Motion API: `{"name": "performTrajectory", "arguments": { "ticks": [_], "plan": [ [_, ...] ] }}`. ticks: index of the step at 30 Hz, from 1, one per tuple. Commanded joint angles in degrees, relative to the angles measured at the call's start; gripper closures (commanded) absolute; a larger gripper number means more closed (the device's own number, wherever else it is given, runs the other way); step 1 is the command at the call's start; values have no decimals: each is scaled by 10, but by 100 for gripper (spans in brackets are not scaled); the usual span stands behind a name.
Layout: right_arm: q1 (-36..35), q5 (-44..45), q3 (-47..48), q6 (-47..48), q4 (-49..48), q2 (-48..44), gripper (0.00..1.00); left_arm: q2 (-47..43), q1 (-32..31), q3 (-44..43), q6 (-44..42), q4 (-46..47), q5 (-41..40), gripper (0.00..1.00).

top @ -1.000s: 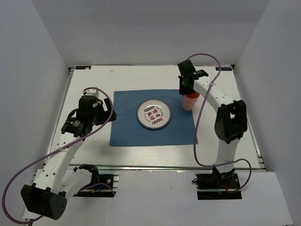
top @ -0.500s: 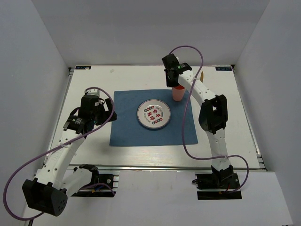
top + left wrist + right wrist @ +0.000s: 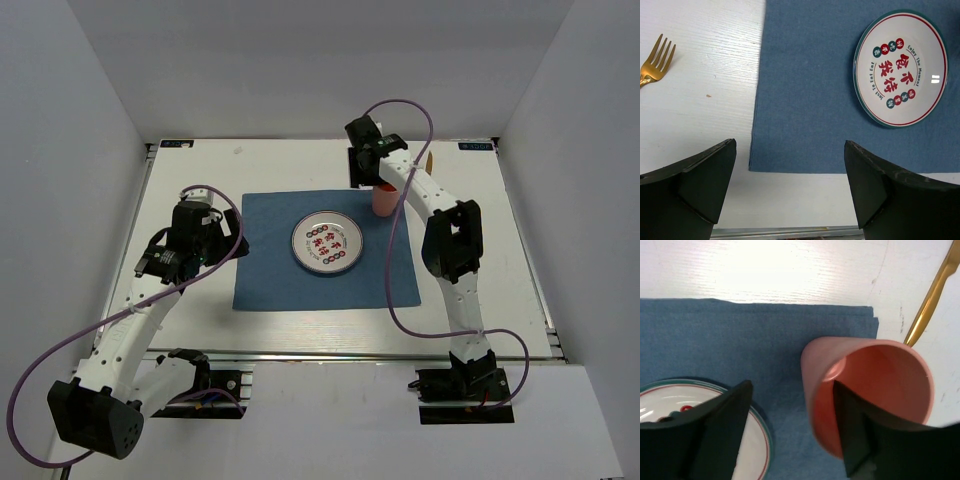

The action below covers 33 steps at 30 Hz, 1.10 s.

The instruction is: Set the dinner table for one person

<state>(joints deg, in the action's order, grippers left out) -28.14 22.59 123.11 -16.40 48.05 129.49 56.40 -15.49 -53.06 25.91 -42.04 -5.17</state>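
Note:
A pink cup (image 3: pixel 384 199) (image 3: pixel 870 385) stands upright on the far right corner of the blue placemat (image 3: pixel 270 260) (image 3: pixel 740 340). My right gripper (image 3: pixel 372 183) (image 3: pixel 791 385) is open over it, one finger down inside the cup, the other outside its left wall. A white patterned plate (image 3: pixel 327 242) (image 3: pixel 900 70) lies in the middle of the placemat on the white dinner table (image 3: pixel 500 260). My left gripper (image 3: pixel 225 245) (image 3: pixel 790 145) hangs open and empty above the placemat's near left corner.
A gold fork (image 3: pixel 655 62) lies on the tabletop left of the placemat. A gold knife (image 3: pixel 932 295) (image 3: pixel 427 160) lies just beyond the cup toward the far right. The metal rail (image 3: pixel 790 232) runs along the near edge.
My right arm carried the cup leftward to the placemat's far right corner, and its jaws have now spread apart, letting the cup go. The left arm barely moved.

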Motion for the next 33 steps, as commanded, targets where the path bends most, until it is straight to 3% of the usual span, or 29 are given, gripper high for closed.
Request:
{"name": "performTrajectory", "arguments": {
  "ticks": [1,2,7,12,17,20,24,33],
  "plan": [
    [1,-23,37,-2,-3,-24,23,-6,4,0,-2,4,5,2],
    [1,-34,41,-3,-7,-31,11,-6,4,0,-2,4,4,2],
    [19,-73,72,-17,-31,-118,11,-7,4,1,-2,4,2,2],
    [92,-53,22,-27,-67,-187,11,-9,4,1,-3,6,3,2],
    [202,-100,41,-16,-26,-115,11,-6,4,1,-4,6,8,2],
    [227,-114,49,7,-22,-65,12,-4,4,1,-6,10,13,2],
    [226,-107,106,38,4,1,13,-14,4,5,-14,20,38,2],
    [223,-108,108,44,-40,88,15,3,4,8,-24,24,76,2]
  ]
}}
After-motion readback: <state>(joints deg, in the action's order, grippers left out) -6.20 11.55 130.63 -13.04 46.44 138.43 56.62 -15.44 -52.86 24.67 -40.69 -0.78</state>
